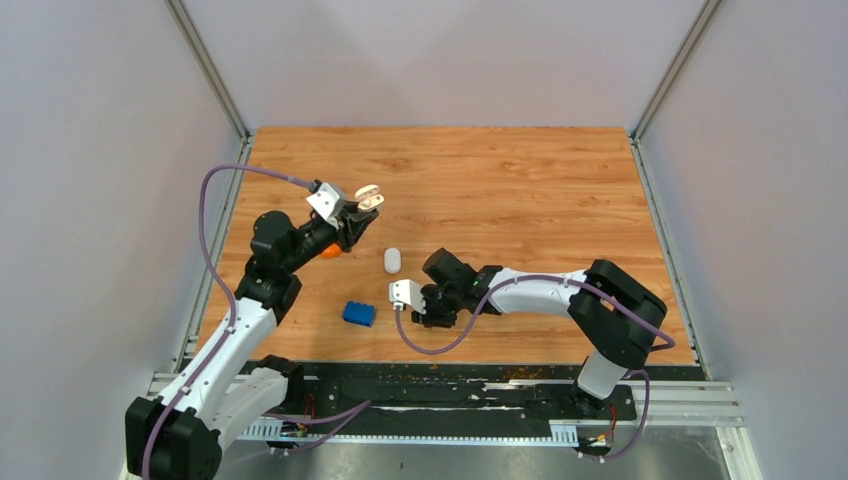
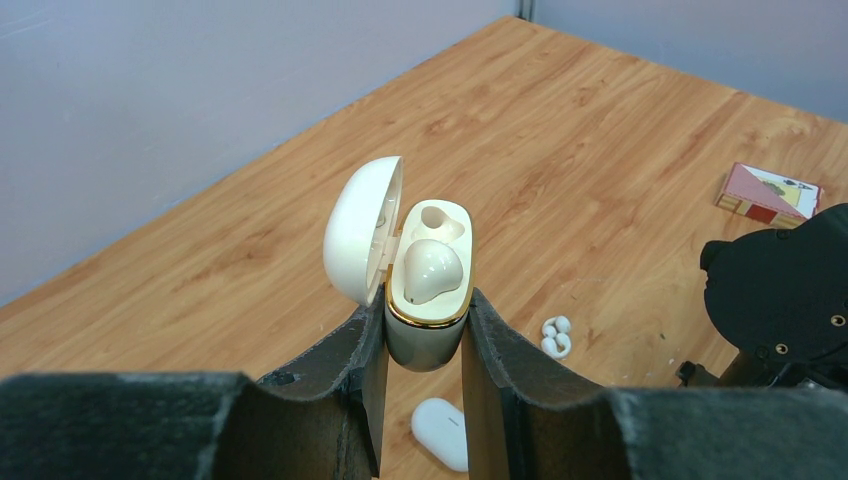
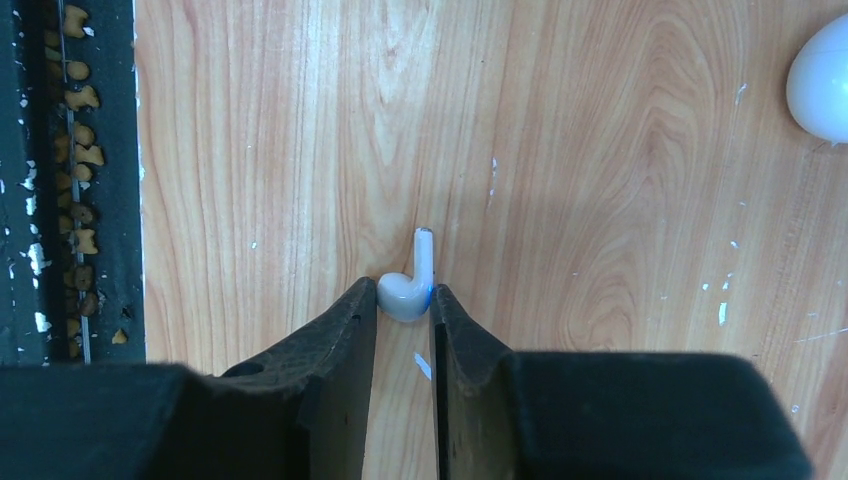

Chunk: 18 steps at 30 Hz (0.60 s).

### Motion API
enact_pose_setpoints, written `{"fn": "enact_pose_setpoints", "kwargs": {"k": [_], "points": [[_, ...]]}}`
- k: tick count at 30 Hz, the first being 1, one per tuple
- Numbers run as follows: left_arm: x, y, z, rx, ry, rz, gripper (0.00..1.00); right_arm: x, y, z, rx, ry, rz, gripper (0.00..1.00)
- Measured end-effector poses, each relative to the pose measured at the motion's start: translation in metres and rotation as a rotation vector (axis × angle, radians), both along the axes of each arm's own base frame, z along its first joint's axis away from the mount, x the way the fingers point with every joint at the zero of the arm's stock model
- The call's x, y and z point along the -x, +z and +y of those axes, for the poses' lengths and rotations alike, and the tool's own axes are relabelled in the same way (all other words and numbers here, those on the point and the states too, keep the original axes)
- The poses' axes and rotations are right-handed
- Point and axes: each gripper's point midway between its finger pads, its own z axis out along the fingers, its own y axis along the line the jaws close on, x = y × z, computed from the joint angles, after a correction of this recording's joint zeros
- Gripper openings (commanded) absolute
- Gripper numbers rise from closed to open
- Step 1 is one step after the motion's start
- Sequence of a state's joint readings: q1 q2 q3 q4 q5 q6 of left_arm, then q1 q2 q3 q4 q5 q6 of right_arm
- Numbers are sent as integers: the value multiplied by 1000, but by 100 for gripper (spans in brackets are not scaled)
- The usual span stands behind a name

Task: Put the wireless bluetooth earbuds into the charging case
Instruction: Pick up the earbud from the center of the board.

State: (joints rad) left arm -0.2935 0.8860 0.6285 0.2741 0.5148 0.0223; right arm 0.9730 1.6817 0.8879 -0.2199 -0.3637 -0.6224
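My left gripper (image 2: 425, 320) is shut on the base of a cream charging case with a gold rim (image 2: 430, 335), held upright above the table; it also shows in the top view (image 1: 367, 196). Its lid (image 2: 358, 232) stands open to the left. One cream earbud (image 2: 432, 268) sits in the near slot, and the far slot (image 2: 440, 222) is empty. My right gripper (image 3: 403, 300) is low at the table (image 1: 410, 310), shut on the head of a white stemmed earbud (image 3: 408, 290) whose stem points away from the fingers.
A closed white oval case (image 1: 392, 260) lies between the arms. A blue toy brick (image 1: 358, 313) lies near the front. An orange object (image 1: 330, 251) sits under the left arm. A white clip-style earbud pair (image 2: 555, 337) and a small pink-red box (image 2: 770, 193) lie on the wood.
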Motion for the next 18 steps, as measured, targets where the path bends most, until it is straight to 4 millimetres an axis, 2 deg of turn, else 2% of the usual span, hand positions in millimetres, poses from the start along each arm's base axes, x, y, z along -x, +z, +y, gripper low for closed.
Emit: {"fn": "enact_pose_setpoints", "kwargs": {"k": [9, 14, 18], "points": [[1, -4, 0, 4, 0, 7, 9, -2, 1, -2, 16, 11, -11, 13], [1, -3, 0, 4, -1, 5, 9, -5, 3, -14, 71, 10, -5, 11], [-3, -7, -5, 5, -25, -2, 9, -12, 20, -28, 103, 11, -5, 11]]}}
